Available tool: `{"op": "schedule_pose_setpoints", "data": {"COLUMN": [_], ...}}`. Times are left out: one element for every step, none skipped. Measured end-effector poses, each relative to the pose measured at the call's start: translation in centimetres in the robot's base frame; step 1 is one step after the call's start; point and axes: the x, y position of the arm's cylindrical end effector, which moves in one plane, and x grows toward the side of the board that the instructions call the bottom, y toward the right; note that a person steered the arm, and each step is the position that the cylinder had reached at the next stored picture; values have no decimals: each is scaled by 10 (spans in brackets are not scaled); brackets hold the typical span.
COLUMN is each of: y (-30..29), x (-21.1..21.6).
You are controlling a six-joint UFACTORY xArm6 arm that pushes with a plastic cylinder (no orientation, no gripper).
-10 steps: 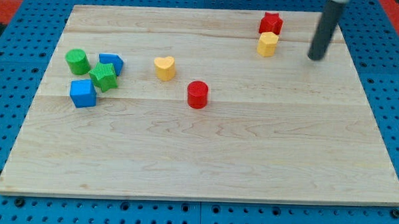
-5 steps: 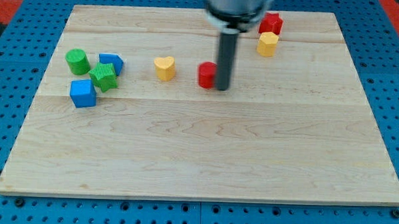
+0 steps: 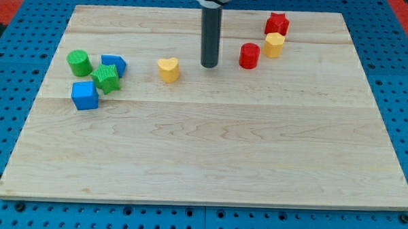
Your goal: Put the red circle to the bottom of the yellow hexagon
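Observation:
The red circle (image 3: 249, 55) stands on the wooden board near the view's top right, just left of and slightly below the yellow hexagon (image 3: 274, 44); the two look close or touching. A red star-like block (image 3: 277, 24) sits right above the hexagon. My tip (image 3: 208, 64) rests on the board left of the red circle, a clear gap away, and right of the yellow heart (image 3: 168, 69).
At the view's left is a cluster: a green cylinder (image 3: 78, 62), a blue block (image 3: 114, 64), a green ribbed block (image 3: 106, 78) and a blue cube (image 3: 85, 95). The board's edge (image 3: 201, 199) borders a blue pegboard.
The red circle has moved from the board's middle up and right to beside the yellow hexagon. My tip swept in from the right and now stands left of the circle.

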Motion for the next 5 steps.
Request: {"op": "schedule_pose_setpoints", "data": {"y": [29, 50, 58, 77, 79], "x": [-47, -35, -11, -2, 0]}}
